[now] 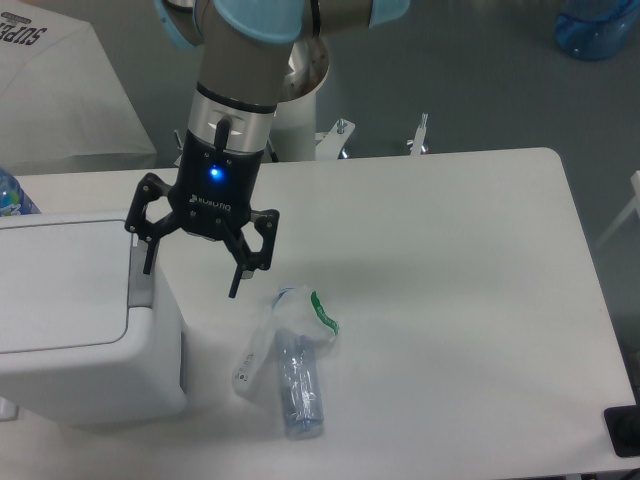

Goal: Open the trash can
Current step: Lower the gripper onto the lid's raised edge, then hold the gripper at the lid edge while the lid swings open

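The trash can (80,330) is a boxy white bin at the left edge of the table, its flat lid down. A grey tab (141,283) sits on the lid's right edge. My gripper (192,280) hangs open just right of the bin's upper right corner. One fingertip (149,263) is over the tab and the other is over the bare table. Nothing is between the fingers.
A small clear plastic bottle (298,385) with a crumpled white wrapper (285,320) lies on the table (450,300) below and right of the gripper. Part of a blue patterned object shows at the far left edge (10,195).
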Controlling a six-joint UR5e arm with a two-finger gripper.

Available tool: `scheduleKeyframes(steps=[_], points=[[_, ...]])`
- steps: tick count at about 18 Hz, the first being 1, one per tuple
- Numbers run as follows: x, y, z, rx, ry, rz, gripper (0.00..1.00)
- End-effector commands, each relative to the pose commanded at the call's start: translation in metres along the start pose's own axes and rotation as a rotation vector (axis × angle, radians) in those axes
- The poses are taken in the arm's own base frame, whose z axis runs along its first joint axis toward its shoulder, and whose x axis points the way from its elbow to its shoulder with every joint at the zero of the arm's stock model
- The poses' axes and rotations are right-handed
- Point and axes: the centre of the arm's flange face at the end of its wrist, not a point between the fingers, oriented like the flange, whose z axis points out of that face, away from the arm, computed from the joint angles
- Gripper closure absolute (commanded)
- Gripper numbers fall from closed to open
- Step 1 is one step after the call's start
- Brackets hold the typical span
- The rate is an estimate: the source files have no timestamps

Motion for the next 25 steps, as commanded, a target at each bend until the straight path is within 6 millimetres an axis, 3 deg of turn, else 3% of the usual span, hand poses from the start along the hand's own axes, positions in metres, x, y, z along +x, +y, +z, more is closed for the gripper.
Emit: scheduleKeyframes(steps=[25], points=[[0.004, 0.008, 0.018, -0.032, 0.016, -0.001, 0.00]])
